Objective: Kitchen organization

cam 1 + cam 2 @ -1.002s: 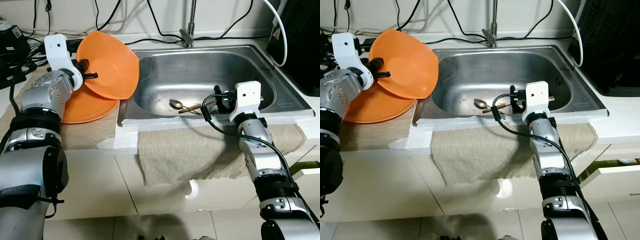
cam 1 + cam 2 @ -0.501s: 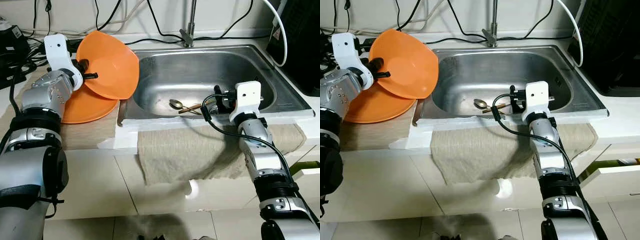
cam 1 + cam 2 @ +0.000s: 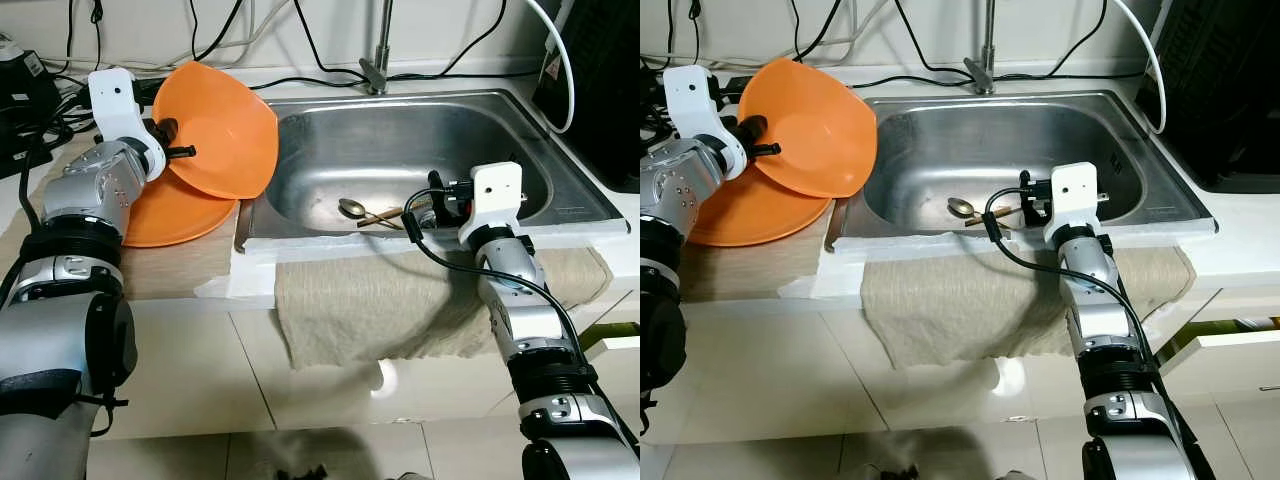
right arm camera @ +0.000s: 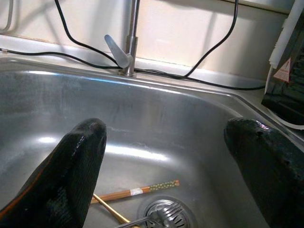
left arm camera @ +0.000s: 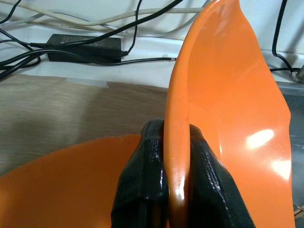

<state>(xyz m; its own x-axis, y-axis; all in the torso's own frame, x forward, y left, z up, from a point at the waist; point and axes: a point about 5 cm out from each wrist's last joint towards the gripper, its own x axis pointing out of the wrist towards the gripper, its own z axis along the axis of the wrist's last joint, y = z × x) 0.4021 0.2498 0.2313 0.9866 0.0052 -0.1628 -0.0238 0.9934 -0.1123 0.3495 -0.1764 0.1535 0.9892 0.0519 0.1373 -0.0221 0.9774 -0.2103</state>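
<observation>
1. A black right gripper (image 4: 161, 156) finger showed to the left of its white wrist block in the head views; the wrist view showed the two black fingers (image 4: 71, 175) spread wide apart, holding nothing, hanging over the sink's front edge.
2. Left gripper (image 5: 171, 190) was clamped on the rim of the tilted orange bowl (image 3: 215, 130); both fingers pinched the rim, one on each side. The lower part of the fingers was cut off by the frame edge.
3. That bowl stood nearly on edge, its hollow facing the sink, at about 9 o'clock from the basin.
4. A second orange bowl (image 3: 175, 215) lay flat on the counter under it, partly covered by the held one and by the left arm.
5. Steel sink (image 3: 500, 120) held a spoon (image 3: 352, 207) and chopsticks (image 4: 137, 192) near its front middle, roughly 6 o'clock in the basin; a fork (image 4: 156, 219) lay beside the drain (image 4: 166, 211), partly cut off.
6. Spoon handle and chopstick ends were partly blocked by the right gripper's cable in the head views.
7. Beige cloth (image 3: 370, 300) hung over the counter front below the sink.
8. Faucet (image 3: 378, 60) stood at 12 o'clock, top cut off.
9. Black cables (image 3: 300, 80) ran along the back wall; a dark appliance (image 3: 600, 90) at 3 o'clock was cut off, hard to identify.
</observation>
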